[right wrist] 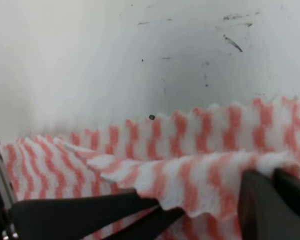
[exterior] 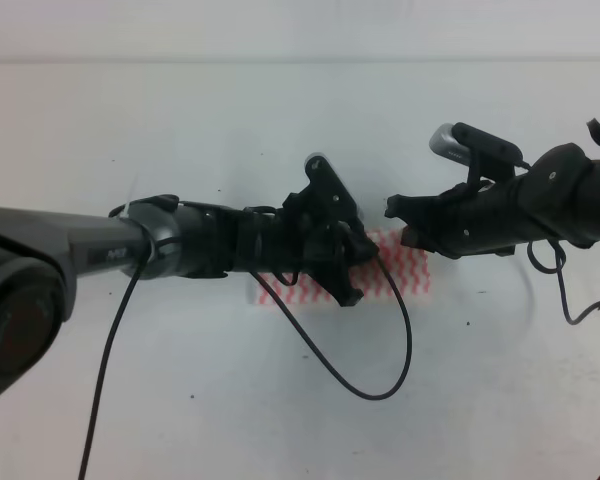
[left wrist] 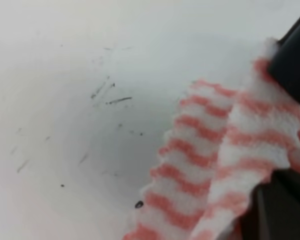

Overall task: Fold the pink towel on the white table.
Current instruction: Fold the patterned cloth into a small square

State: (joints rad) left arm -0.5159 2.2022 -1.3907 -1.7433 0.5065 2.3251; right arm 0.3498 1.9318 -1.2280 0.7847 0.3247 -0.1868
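Note:
The pink towel [exterior: 405,275] lies on the white table [exterior: 280,420] at the centre, a striped strip partly hidden under my left gripper [exterior: 358,268]. In the left wrist view a raised flap of the pink towel [left wrist: 225,150] runs between the dark fingers [left wrist: 295,60], which are shut on it. My right gripper [exterior: 398,222] is at the towel's right end, close to the left one. In the right wrist view an upper layer of the pink towel [right wrist: 190,185] is lifted over the lower layer, and the fingers [right wrist: 270,205] pinch its edge.
A black cable [exterior: 380,390] loops from the left arm down over the table in front of the towel. More cable [exterior: 565,300] hangs from the right arm. The tabletop [left wrist: 65,75] shows small dark scuffs and specks.

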